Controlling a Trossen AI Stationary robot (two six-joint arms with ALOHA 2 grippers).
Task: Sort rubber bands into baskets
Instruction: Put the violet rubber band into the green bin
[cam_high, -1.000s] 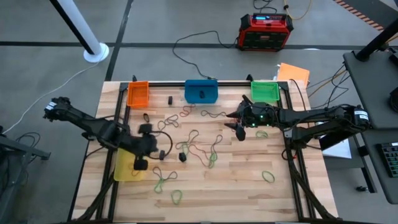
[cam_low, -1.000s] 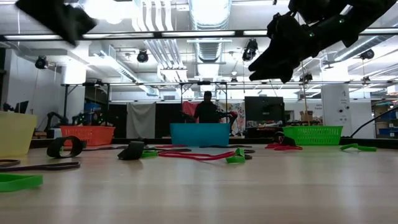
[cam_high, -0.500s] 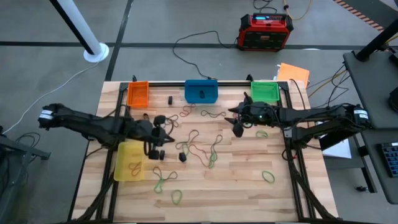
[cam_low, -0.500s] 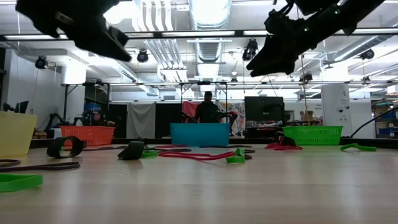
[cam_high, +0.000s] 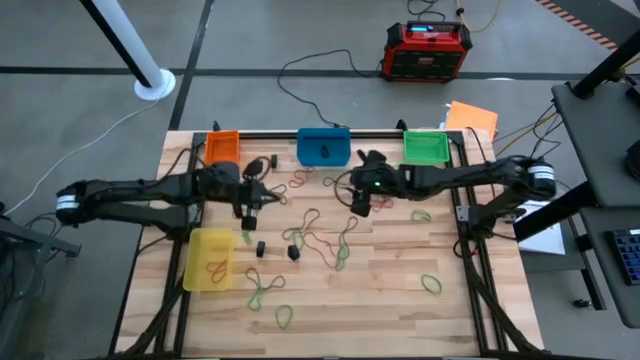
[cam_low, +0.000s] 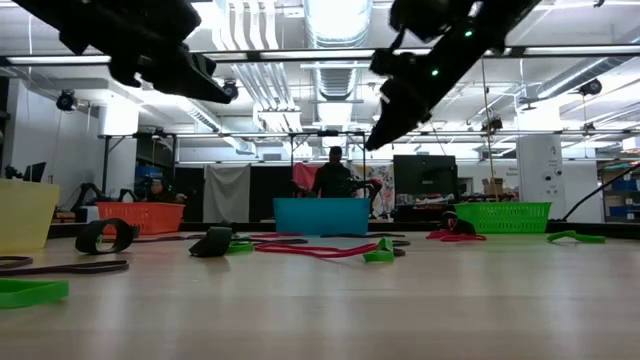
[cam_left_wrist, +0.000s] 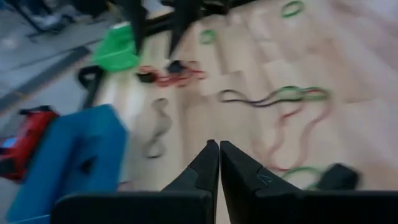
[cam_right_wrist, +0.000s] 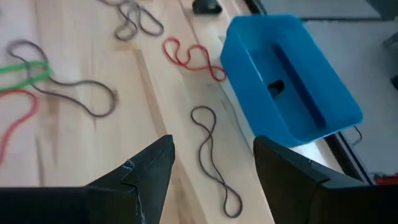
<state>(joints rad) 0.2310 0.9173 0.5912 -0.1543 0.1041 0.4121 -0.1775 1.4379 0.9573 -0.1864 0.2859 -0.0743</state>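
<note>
Many rubber bands lie loose on the wooden table: green ones (cam_high: 430, 283), red ones (cam_high: 300, 180) and dark ones (cam_high: 340, 183). The orange basket (cam_high: 222, 150), the blue basket (cam_high: 324, 146) and the green basket (cam_high: 426, 147) stand along the far edge. The yellow basket (cam_high: 210, 258) stands near the left edge. My left gripper (cam_high: 249, 208) is shut and empty (cam_left_wrist: 218, 147), above the table, on the near side of the orange basket. My right gripper (cam_high: 358, 200) is open and empty (cam_right_wrist: 211, 149), above a dark band (cam_right_wrist: 211, 155) on the near side of the blue basket (cam_right_wrist: 292, 74).
A red-and-black power box (cam_high: 428, 50) and its black cables lie on the floor beyond the table. Small black pieces (cam_high: 293, 250) lie mid-table. A person stands far off in the room behind (cam_low: 333, 175). Bare wood shows at the table's near right.
My left gripper has gone from above the yellow basket toward the table's far edge and a little right, ending near the orange basket. My right gripper has gone toward the table's left, toward the blue basket.
</note>
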